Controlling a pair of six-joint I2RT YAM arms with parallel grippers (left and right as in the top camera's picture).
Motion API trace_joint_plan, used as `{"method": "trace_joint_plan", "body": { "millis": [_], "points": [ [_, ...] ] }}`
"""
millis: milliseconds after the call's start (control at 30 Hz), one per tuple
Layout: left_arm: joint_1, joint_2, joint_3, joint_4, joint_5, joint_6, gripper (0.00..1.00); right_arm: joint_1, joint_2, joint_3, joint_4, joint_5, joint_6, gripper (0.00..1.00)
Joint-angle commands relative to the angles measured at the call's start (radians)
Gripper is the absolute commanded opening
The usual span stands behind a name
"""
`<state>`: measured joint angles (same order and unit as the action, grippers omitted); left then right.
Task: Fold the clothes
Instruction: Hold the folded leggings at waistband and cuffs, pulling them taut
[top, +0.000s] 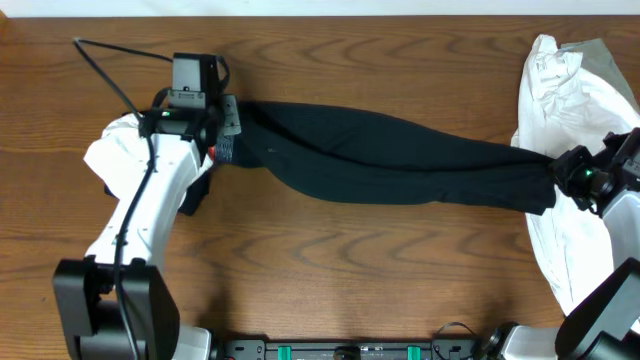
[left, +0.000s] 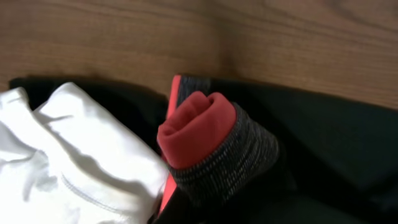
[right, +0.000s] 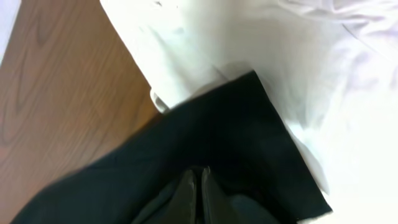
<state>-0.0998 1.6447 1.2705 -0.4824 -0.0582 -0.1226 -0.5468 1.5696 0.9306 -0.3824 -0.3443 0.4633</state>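
Observation:
A black garment (top: 390, 160) is stretched out across the table between my two grippers. Its left end has a grey knit band with a red lining (left: 205, 134). My left gripper (top: 222, 135) holds that end; its fingers are hidden by cloth in the left wrist view. My right gripper (right: 200, 177) is shut on the garment's right end (right: 211, 137), which lies over a white garment (top: 575, 100). In the overhead view the right gripper (top: 562, 172) sits at the far right.
A second white garment (top: 120, 150) lies bunched under my left arm; it also shows in the left wrist view (left: 74, 155). The wooden table (top: 350, 270) shows in front of and behind the black garment.

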Motion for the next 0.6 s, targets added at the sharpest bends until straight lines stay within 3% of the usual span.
{"method": "trace_joint_plan", "body": {
  "millis": [0,567],
  "points": [
    [-0.002,0.029,0.024,0.021,-0.002,0.01,0.06,-0.019,0.028,0.017,0.034,0.004,0.038,0.01],
    [-0.002,0.048,0.024,0.179,0.0,-0.146,0.06,-0.115,0.052,0.017,0.111,0.02,0.12,0.01]
  ]
}}
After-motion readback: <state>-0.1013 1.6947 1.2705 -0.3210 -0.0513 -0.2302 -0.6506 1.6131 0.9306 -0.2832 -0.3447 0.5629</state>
